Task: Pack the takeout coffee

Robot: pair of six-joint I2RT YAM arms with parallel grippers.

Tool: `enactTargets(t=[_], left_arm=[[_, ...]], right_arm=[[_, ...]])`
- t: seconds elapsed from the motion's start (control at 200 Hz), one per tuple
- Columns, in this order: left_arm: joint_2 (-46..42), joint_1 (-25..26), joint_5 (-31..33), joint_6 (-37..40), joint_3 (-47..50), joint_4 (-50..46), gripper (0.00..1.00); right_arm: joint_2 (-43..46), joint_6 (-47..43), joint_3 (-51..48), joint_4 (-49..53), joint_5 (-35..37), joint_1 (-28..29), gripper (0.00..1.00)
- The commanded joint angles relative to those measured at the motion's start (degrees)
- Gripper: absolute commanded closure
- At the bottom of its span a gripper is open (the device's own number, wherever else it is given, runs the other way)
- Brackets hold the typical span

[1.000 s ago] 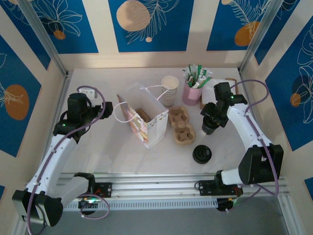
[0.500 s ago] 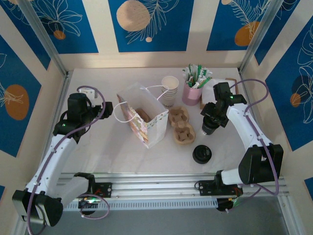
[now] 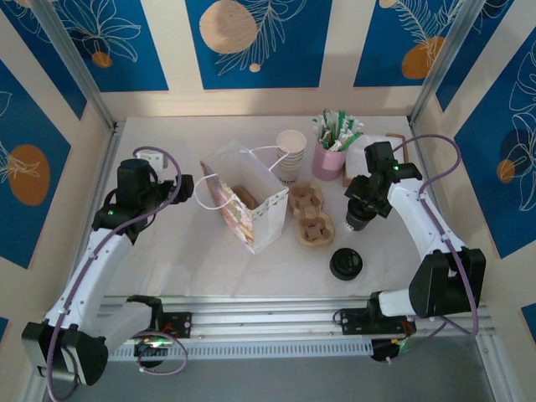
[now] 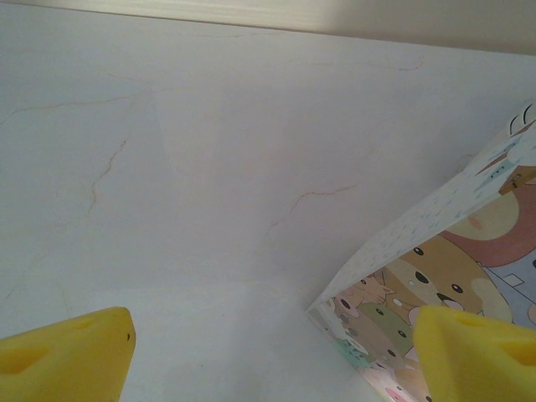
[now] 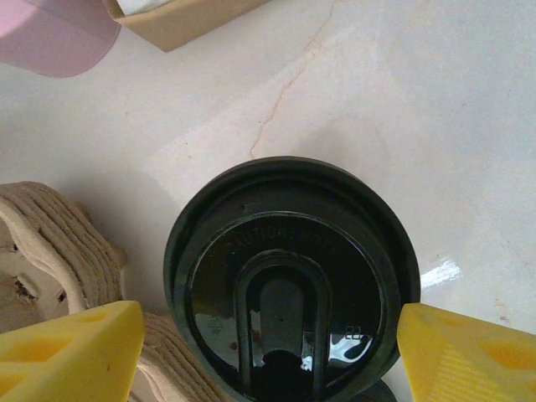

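The takeout coffee (image 3: 358, 221), a small dark cup under a round black lid (image 5: 289, 285), stands upright on the table right of the pulp carriers. My right gripper (image 3: 366, 206) hovers directly above it and is open. In the right wrist view the right gripper (image 5: 270, 358) has one yellow fingertip (image 5: 67, 352) on each side of the lid, with a gap on the left side only. My left gripper (image 3: 179, 186) is open at the left side of the paper bag (image 3: 247, 205), holding nothing. In the left wrist view the left gripper (image 4: 272, 360) frames the bag's printed corner (image 4: 444, 260).
A stack of pulp cup carriers (image 3: 311, 214) lies between bag and coffee. Behind them stand stacked lidless cups (image 3: 291, 156), a pink holder of sachets (image 3: 329, 156) and a brown box (image 3: 378, 151). A pile of black lids (image 3: 345, 264) sits nearer the front edge.
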State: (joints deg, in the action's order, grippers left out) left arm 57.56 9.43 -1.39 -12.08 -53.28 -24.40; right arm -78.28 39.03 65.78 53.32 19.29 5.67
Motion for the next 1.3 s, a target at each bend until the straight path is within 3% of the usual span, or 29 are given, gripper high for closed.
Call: enactTargets(t=[0.0,0.79,1.296], left_arm=[[0.27,-0.38,0.77,0.21,0.15,0.41,0.14],[0.1,-0.39,0.95,0.57,0.1,0.32,0.14],[0.27,-0.39,0.68,0.64,0.1,0.3,0.14]], right_arm=[[-1.1,-0.36,-0.73,-0.3,0.77,0.13,0.21],[-5.87,-1.19,-0.82,-0.51,2.01,1.84,0.21],[-4.26,-1.14,-1.08,-1.29,1.36,2.34,0.19]])
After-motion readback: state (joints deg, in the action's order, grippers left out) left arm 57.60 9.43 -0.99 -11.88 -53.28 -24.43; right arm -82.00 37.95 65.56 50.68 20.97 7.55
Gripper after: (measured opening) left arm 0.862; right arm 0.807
